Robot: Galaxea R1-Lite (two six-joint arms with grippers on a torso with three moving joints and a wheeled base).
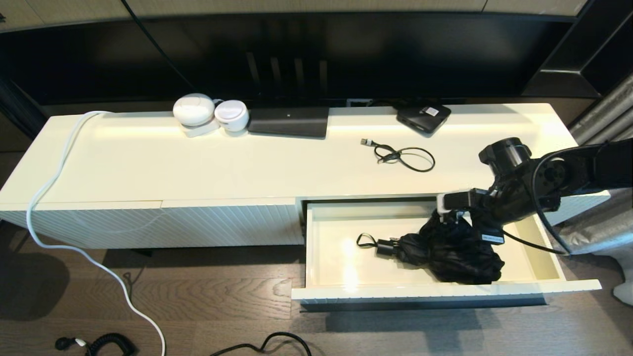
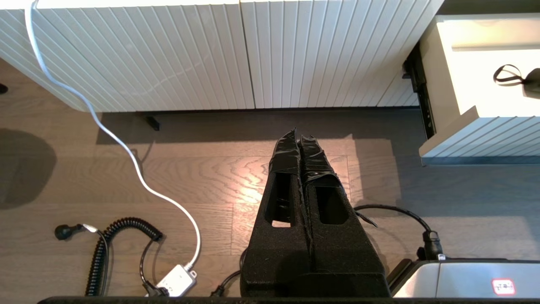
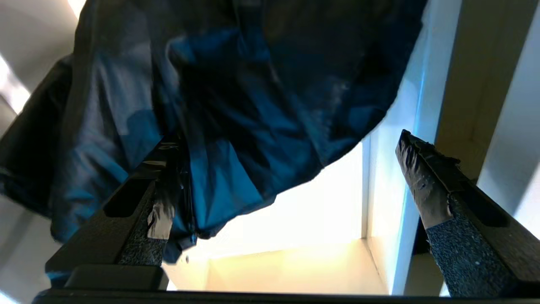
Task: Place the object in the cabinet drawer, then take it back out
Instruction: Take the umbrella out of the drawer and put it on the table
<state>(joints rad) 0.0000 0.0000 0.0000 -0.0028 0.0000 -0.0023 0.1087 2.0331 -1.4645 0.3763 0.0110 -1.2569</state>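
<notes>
Now the folded black fabric umbrella [image 1: 452, 252] lies inside the pulled-out cabinet drawer [image 1: 445, 291], a wide shallow drawer with a white ribbed front and a glossy cream floor. It rests in the drawer's right half, its short handle and black wrist loop [image 1: 366, 241] pointing toward the drawer's left side. The right end effector [image 3: 291, 177] sits low over the umbrella's back edge, near the drawer's rear wall, with its two fingers spread wide apart; one finger [image 3: 162, 202] touches the dark cloth and the other [image 3: 422, 177] stands free beside the drawer's inner wall, so nothing is clamped. Above the drawer, on the cream desk [image 1: 148, 163], a looped black cable [image 1: 403, 155] lies near a flat black box [image 1: 423, 117]. Left of the drawer, the left end effector [image 2: 300, 137] hangs over the wooden floor [image 2: 190, 177], its fingers pressed together and holding nothing.
</notes>
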